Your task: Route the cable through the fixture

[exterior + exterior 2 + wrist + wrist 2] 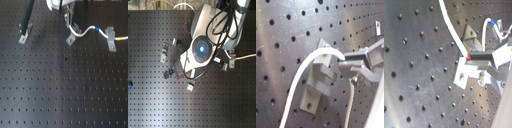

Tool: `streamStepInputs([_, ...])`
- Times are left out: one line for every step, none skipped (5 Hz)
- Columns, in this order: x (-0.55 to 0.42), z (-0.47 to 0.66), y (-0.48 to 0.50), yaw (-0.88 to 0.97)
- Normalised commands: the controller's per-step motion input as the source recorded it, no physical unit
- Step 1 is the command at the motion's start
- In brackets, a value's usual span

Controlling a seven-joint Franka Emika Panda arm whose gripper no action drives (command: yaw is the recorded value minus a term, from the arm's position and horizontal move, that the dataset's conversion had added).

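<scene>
First exterior view: cable (pixel 87 31) runs from the gripper (pixel 71 25) toward the first exterior view's right, through the far clip (pixel 110 39); the middle fixture (pixel 70 39) stands just below the jaws on the bench (pixel 60 90). Second exterior view: arm body hides the jaws. First wrist view: cable (pixel 298 80) runs from the top edge down to the jaws, by the fixture. Second wrist view: jaws clamped together on the cable (pixel 454 30), beside the fixture (pixel 464 72).
</scene>
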Motion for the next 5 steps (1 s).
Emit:
streamStepInputs([-0.230, -0.40, -0.107, 0.00])
streamStepInputs([-0.448, -0.23, -0.286, -0.24])
streamStepInputs([-0.351, -0.13, -0.339, -0.39])
streamStepInputs([-0.217, -0.09, -0.271, -0.30])
streamStepInputs([0.010, -0.03, 0.008, 0.09])
